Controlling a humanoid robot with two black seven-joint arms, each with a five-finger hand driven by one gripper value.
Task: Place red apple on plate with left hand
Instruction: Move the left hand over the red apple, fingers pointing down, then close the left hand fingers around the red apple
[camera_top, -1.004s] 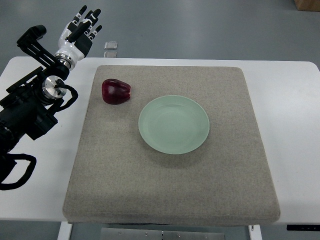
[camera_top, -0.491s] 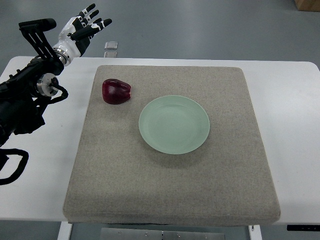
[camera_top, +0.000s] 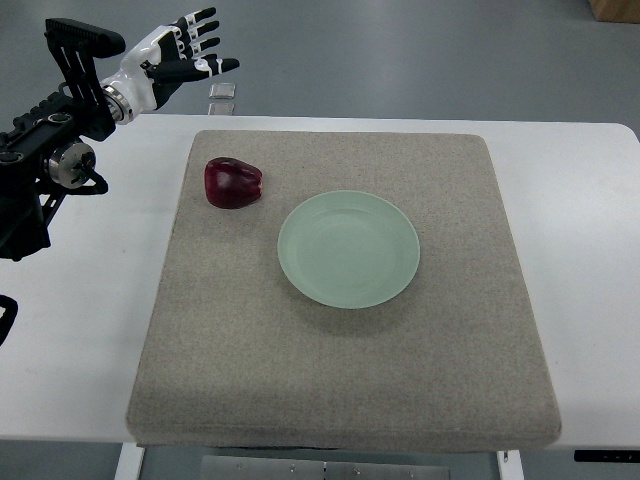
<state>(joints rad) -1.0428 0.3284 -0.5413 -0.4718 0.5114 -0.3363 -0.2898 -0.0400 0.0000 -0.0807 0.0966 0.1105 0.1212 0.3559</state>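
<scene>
Left arm entering from the left edge, left hand (camera_top: 178, 57) raised at upper left, fingers spread, empty

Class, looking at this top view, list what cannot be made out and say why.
- Right arm: outside the frame.
- Left arm's lower part: cut by the left edge; left hand shows, fingers spread.
- Small clear object beyond the table: too small to identify.
- Brown item: cut off at the top-right corner.

Grey mat (camera_top: 340, 380) covers the white table (camera_top: 590, 250).

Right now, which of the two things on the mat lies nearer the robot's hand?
The apple, dark red, near the mat's far-left corner, below the left hand. The green plate sits mid-mat, farther right.
</scene>
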